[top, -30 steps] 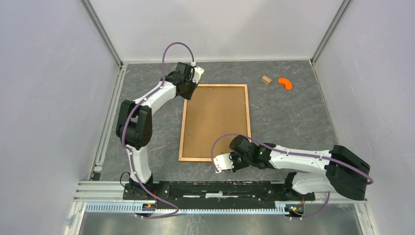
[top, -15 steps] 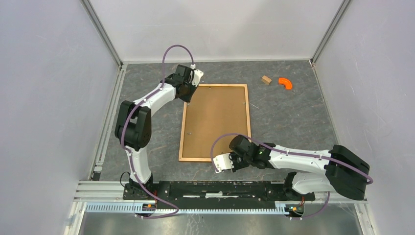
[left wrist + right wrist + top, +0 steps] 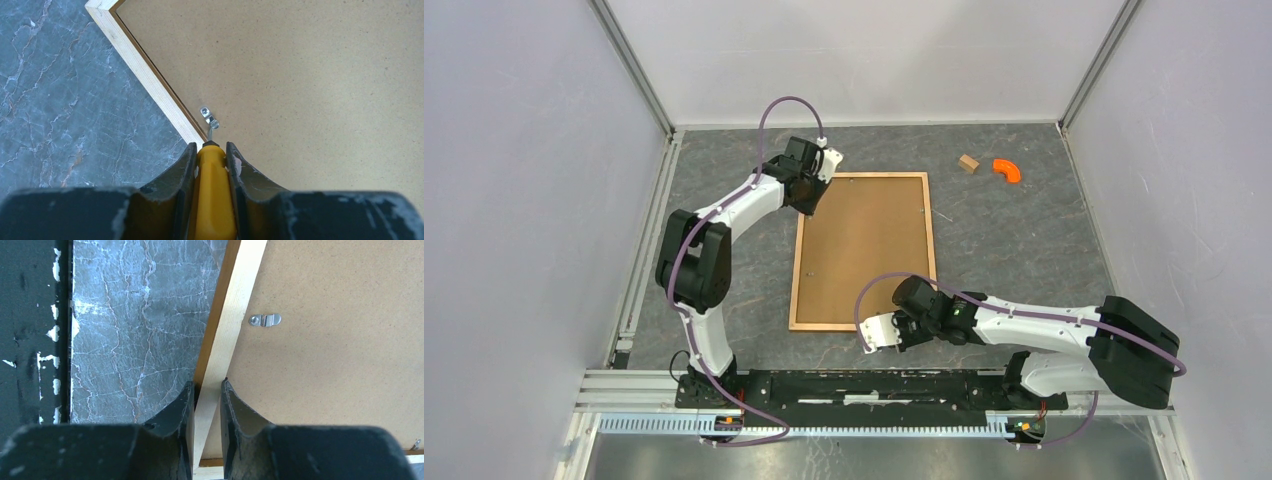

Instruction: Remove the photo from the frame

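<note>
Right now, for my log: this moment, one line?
left jaws: yellow-handled tool, tip at metal clip | right jaws: on frame rail | backing board: in place

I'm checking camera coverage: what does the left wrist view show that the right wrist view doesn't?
Only left wrist: the left pincer shut on a yellow-handled tool, its tip at a metal clip near a corner of the frame. Only right wrist: the right pincer clamping a frame rail, a second clip, the black base bar. Both: wooden frame edge, brown backing board, grey table.
</note>
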